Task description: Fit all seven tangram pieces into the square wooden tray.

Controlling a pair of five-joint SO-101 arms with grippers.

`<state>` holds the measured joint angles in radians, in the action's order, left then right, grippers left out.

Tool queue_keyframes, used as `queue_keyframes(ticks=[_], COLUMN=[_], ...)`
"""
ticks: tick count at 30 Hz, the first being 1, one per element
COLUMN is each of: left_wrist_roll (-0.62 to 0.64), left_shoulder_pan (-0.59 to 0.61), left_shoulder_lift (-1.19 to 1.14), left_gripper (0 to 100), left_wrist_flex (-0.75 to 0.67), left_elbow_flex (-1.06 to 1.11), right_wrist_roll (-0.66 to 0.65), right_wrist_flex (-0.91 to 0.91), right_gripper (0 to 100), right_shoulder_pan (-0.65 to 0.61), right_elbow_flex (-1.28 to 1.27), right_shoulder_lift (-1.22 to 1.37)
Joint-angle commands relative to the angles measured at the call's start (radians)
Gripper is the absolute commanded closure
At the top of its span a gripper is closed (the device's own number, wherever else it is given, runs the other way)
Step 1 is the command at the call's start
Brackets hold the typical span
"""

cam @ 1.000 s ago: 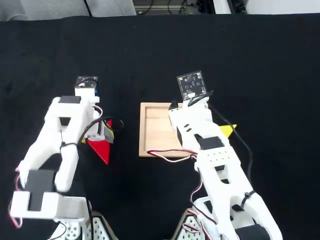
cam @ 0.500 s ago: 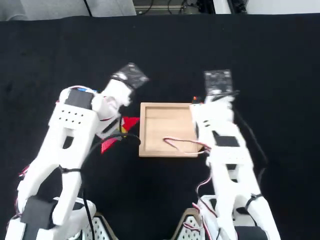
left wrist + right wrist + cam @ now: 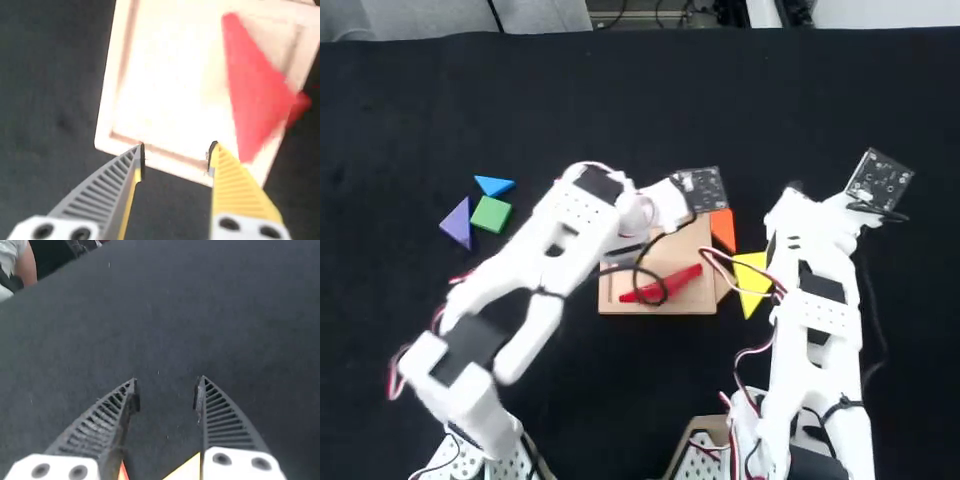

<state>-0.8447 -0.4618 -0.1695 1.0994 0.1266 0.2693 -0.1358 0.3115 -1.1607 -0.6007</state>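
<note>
In the lower middle of the high view, the square wooden tray (image 3: 670, 306) lies on the black desk (image 3: 620, 110). The red triangle (image 3: 680, 278) lies inside it, slanting across its lower half. The left arm comes up from the lower left corner and ends over the tray's upper left part. In the left wrist view, the left end effector (image 3: 176, 149) is spread and holds nothing. Its fingertips hang just above one rim of the tray (image 3: 150, 156), and the red triangle (image 3: 252, 115) lies beyond them, one tip close to a corner of the rim.

Just right of the tray lies the yellow triangle (image 3: 752, 272), with a brown piece between it and the tray's right edge. The orange piece (image 3: 722, 228) sits just above it, by the tray's upper right corner.

The right arm rises from the bottom edge to the right of centre. The right end effector (image 3: 166, 387) is spread and empty over bare desk.

Farther up and well apart, in the left half, three pieces cluster: the purple triangle (image 3: 455, 222), the green square (image 3: 492, 213) just beside it, and the blue triangle (image 3: 493, 185) just above the square.
</note>
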Motion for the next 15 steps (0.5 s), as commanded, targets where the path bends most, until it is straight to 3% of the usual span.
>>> queue_keyframes(ticks=[1, 8, 12, 15], left_wrist_roll=[-0.006, 0.0, 0.112, 0.18], left_shoulder_pan=[-0.018, 0.054, 0.122, 0.188], left_shoulder_lift=[-0.117, -0.124, -0.02, 0.112], left_gripper=[78, 78, 78, 78], left_wrist_flex=[-0.008, 0.198, 0.334, 0.423], left_elbow_flex=[-0.182, -0.32, -0.351, -0.344], right_wrist_roll=[0.011, 0.011, 0.0, -0.117], right_wrist_flex=[0.035, 0.035, 0.034, 0.029], right_gripper=[80.8, 80.8, 80.8, 80.8], right_shoulder_pan=[0.017, 0.012, -0.046, -0.091], right_elbow_flex=[0.007, 0.005, 0.005, 0.005], right_shoulder_lift=[0.008, 0.008, 0.01, 0.01])
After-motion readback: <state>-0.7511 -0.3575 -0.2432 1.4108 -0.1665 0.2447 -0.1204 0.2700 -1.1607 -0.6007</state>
